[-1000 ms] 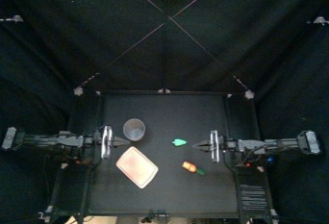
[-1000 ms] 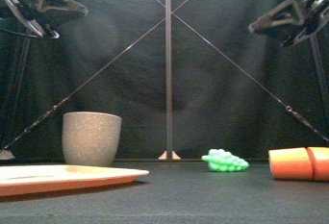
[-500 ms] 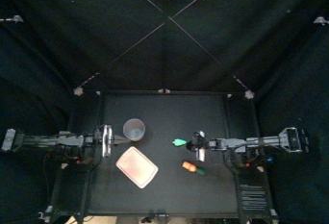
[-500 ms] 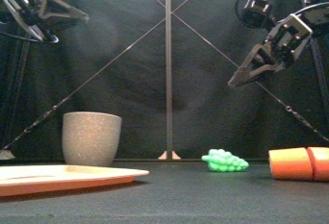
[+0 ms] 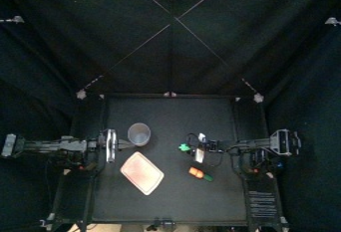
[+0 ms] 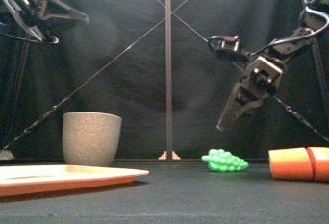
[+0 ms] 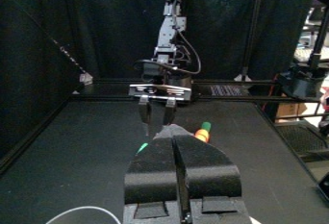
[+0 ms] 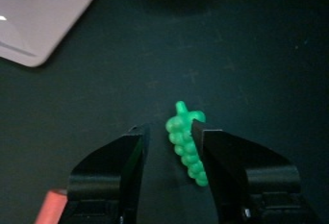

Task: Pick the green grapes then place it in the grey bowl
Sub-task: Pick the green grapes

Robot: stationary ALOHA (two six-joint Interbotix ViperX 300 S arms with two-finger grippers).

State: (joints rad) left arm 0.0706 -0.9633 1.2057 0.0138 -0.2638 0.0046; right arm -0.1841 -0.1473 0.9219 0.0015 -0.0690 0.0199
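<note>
The green grapes point(image 5: 182, 149) lie right of the table's middle, a small bunch point(image 6: 225, 160) low on the black top. My right gripper point(image 6: 232, 119) hangs tilted just above them, jaws open and holding nothing. In the right wrist view the grapes point(image 8: 187, 143) show between and just beyond the open jaws of the right gripper point(image 8: 171, 132). The tall grey speckled cup point(image 5: 139, 132) stands upright to the left point(image 6: 91, 137), apart from the grapes. My left gripper point(image 5: 110, 146) rests at the table's left side, raised and shut point(image 7: 182, 139).
A flat pink tray point(image 5: 143, 171) lies in front of the cup point(image 6: 64, 177). An orange toy carrot point(image 5: 197, 173) lies near the front, right of the tray, close to the grapes point(image 6: 301, 162).
The right arm has reached leftward and come down from high at the right until its gripper hangs just above the grapes. The left arm and all the objects have stayed put.
</note>
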